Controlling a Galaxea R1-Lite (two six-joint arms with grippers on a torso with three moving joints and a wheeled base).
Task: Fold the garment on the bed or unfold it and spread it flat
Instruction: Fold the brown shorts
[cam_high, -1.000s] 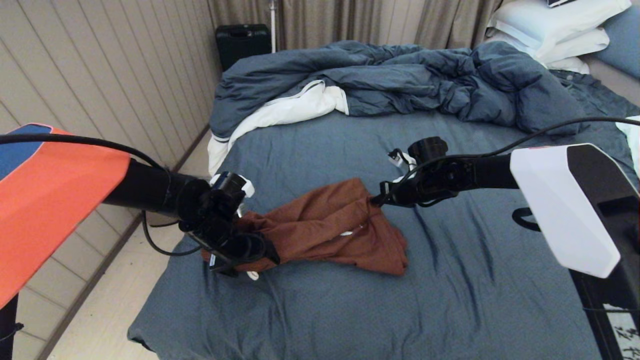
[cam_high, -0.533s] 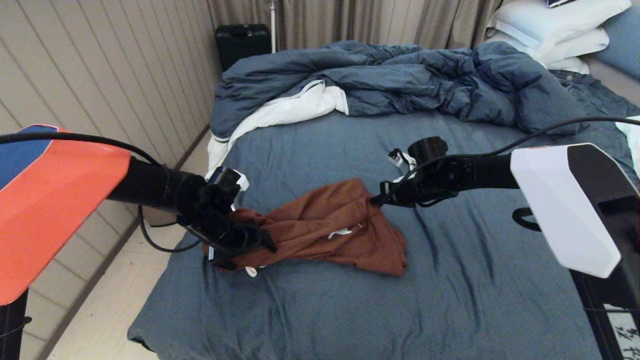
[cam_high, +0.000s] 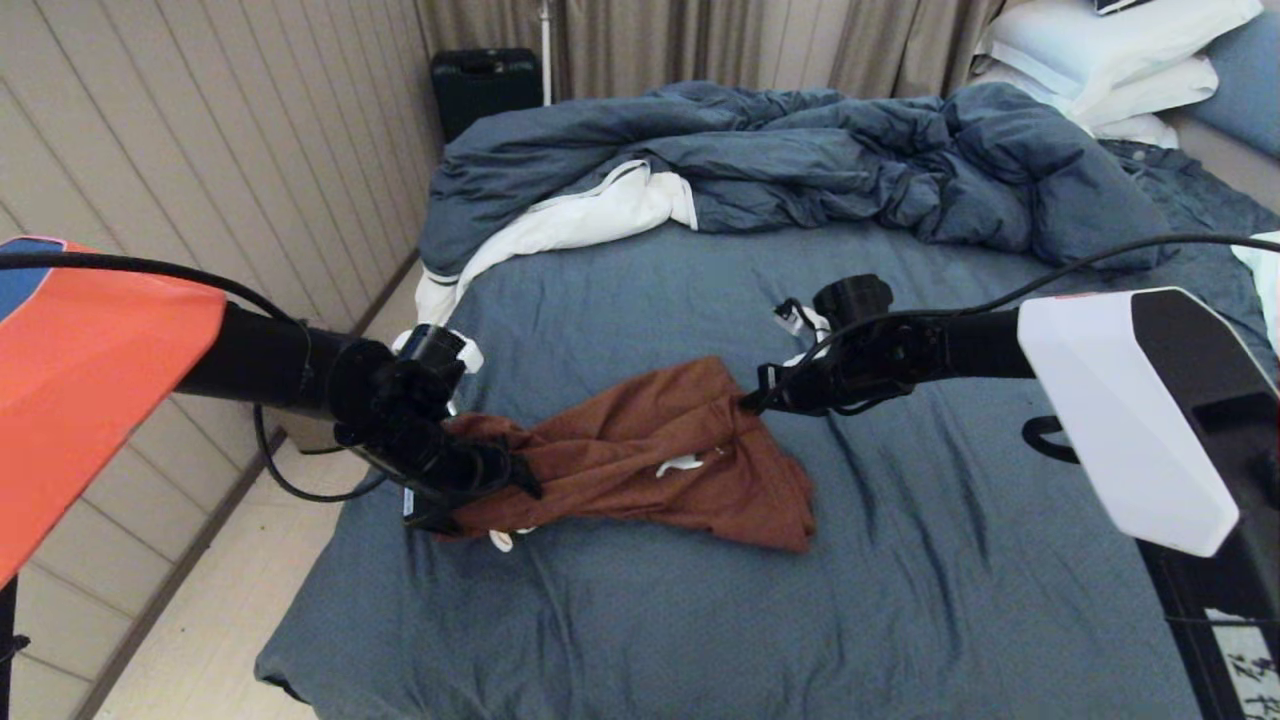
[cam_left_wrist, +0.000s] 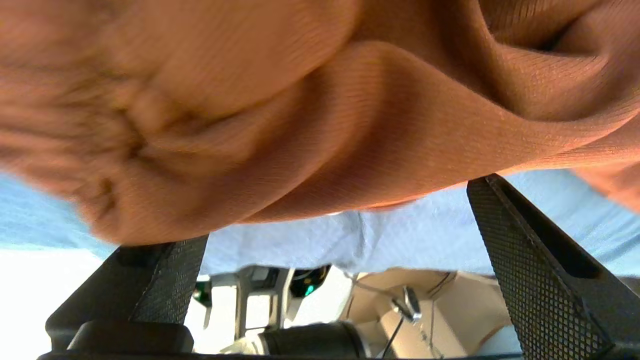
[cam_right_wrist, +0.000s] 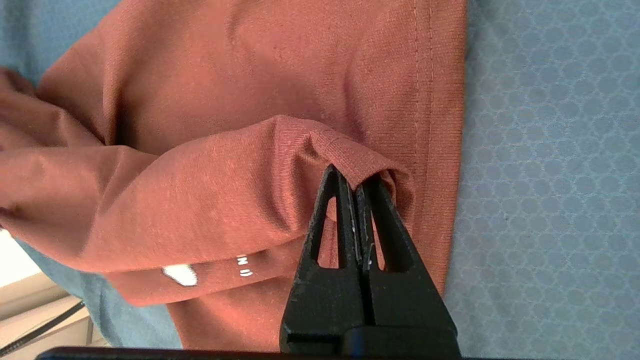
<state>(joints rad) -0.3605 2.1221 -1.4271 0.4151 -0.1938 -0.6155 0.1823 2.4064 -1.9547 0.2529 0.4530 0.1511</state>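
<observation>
A bedroom: a large bed (cam_high: 620, 620) with rumpled duvet (cam_high: 800, 160), stacked pillows (cam_high: 1100, 60), curtains (cam_high: 700, 40) behind.

garment (cam_left_wrist: 300, 100) blurred up close in left wrist view, duvet (cam_high: 800, 160) hiding the bed's far part

Black suitcase (cam_high: 484, 88) standing on the floor at about eleven o'clock, against beige curtains (cam_high: 700, 45) at twelve, with pale panelled wall (cam_high: 200, 170) at nine and light floor (cam_high: 200, 620) at seven.
</observation>
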